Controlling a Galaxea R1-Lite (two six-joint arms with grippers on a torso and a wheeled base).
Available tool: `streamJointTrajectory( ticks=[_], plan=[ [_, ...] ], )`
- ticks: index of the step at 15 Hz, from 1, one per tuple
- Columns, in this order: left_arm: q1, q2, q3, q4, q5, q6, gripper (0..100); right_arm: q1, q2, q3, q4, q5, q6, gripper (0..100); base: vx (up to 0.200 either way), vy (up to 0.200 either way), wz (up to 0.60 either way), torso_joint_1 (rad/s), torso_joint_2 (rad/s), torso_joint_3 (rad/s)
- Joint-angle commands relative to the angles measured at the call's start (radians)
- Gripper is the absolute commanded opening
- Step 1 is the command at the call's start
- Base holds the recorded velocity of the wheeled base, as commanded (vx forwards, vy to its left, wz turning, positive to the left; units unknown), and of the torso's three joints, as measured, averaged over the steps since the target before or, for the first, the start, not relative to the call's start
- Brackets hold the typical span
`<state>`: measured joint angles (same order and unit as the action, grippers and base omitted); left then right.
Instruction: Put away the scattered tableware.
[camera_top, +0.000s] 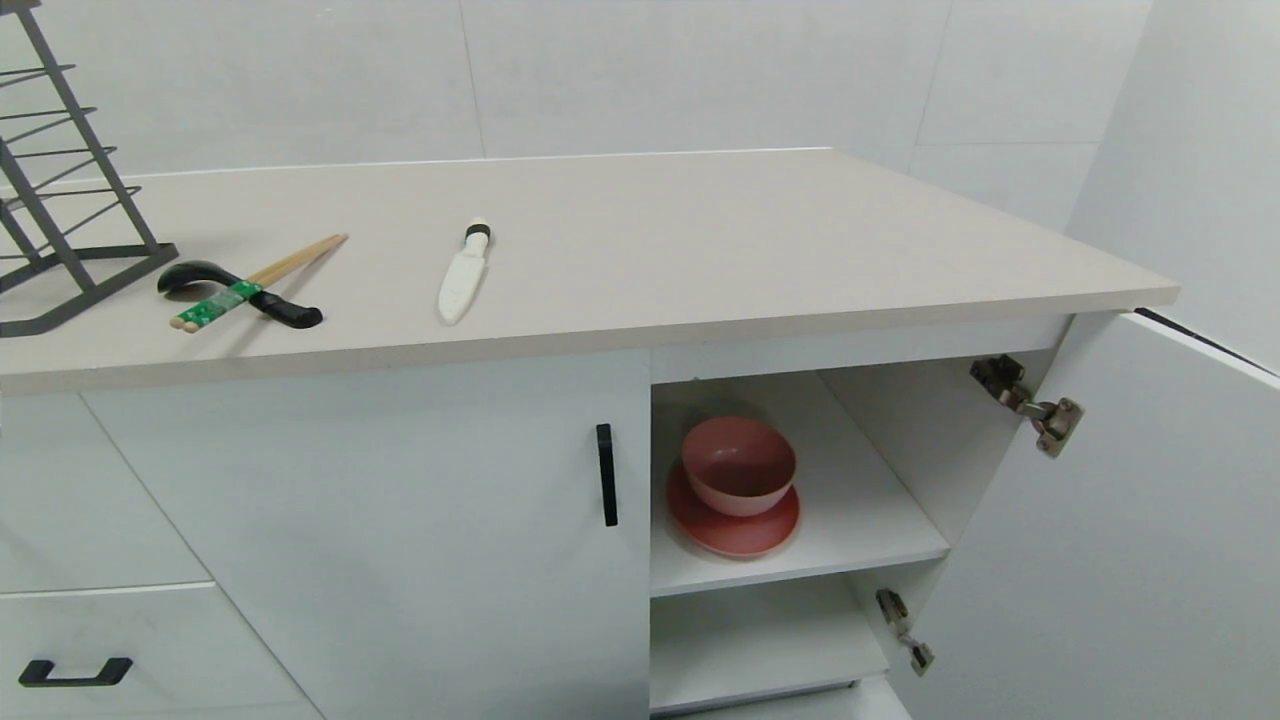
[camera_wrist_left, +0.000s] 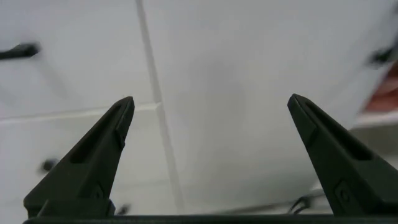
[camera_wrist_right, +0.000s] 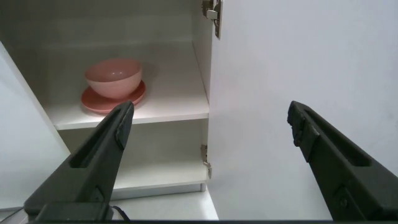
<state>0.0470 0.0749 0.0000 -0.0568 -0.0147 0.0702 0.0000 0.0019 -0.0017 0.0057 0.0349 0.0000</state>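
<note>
On the beige countertop (camera_top: 700, 230) lie a black spoon (camera_top: 240, 290), a pair of wooden chopsticks (camera_top: 262, 279) with green ends crossing over it, and a white knife (camera_top: 463, 273) in a sheath. Inside the open cabinet a pink bowl (camera_top: 738, 465) (camera_wrist_right: 113, 77) sits on a pink plate (camera_top: 733, 527) (camera_wrist_right: 112, 99) on the upper shelf (camera_top: 860, 530). My left gripper (camera_wrist_left: 210, 106) is open, facing the white cabinet fronts with nothing between its fingers. My right gripper (camera_wrist_right: 210, 112) is open in front of the open cabinet, holding nothing.
A dark wire rack (camera_top: 60, 180) stands at the counter's far left. The right cabinet door (camera_top: 1120, 520) is swung open; the left door (camera_top: 400, 520) with its black handle (camera_top: 606, 474) is closed. A drawer with a black handle (camera_top: 75, 671) sits lower left. A lower shelf (camera_top: 750, 640) is bare.
</note>
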Motion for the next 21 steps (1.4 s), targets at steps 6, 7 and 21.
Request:
streamJointTrajectory(
  ticks=[6, 7, 21],
  plan=[
    [-0.049, -0.075, 0.0, 0.055, -0.014, -0.064, 100, 0.0, 0.001, 0.0, 0.0, -0.001, 0.002, 100, 0.0, 0.0, 0.0, 0.0, 0.0, 0.0],
    [-0.049, -0.075, 0.0, 0.055, -0.014, -0.063, 100, 0.0, 0.001, 0.0, 0.0, 0.0, 0.002, 100, 0.0, 0.0, 0.0, 0.0, 0.0, 0.0],
    [-0.049, -0.075, 0.0, 0.055, -0.008, -0.066, 100, 0.0, 0.001, 0.0, 0.0, -0.001, 0.002, 0, -0.157, -0.071, 0.0, 0.001, 0.0, 0.002]
  ],
)
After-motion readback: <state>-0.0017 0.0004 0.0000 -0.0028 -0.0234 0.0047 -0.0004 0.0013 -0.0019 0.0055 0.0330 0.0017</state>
